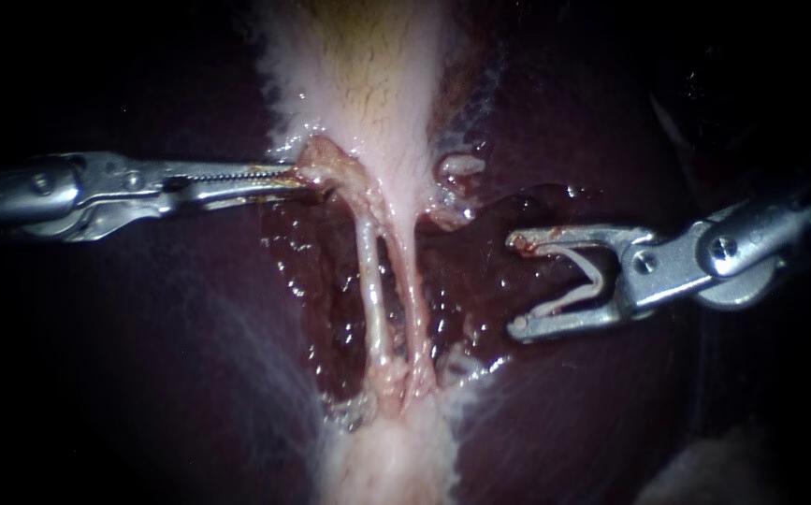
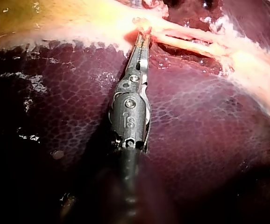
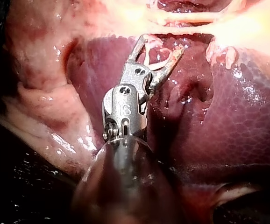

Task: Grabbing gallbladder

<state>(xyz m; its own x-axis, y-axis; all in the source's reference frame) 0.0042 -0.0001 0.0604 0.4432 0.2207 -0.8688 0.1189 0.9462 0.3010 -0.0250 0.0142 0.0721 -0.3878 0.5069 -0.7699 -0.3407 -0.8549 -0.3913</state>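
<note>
Endoscope view: the left instrument (image 1: 293,176) has its pincer clenched on the pink edge of the gallbladder (image 1: 368,75), a pale sac at the top of the view. The sac's yellowish middle shows through its wall. Two pale tubes (image 1: 372,290) run from it down over the wet, dark liver (image 1: 143,355). The right instrument (image 1: 517,285) is off to the side of the tubes, clear of them. Its pincer stands wide, grasping a pale bent clip (image 1: 585,285) that touches both sides.

Left wrist view: the left instrument (image 2: 143,37) bites the gallbladder (image 2: 41,18) rim where the tubes (image 2: 186,44) begin, and its shaft lies over the liver (image 2: 69,107).

Right wrist view: the right instrument (image 3: 160,45) hangs above the liver (image 3: 238,121), with the clip (image 3: 150,60) in its spread pincer and a tube (image 3: 186,18) ahead of it.
</note>
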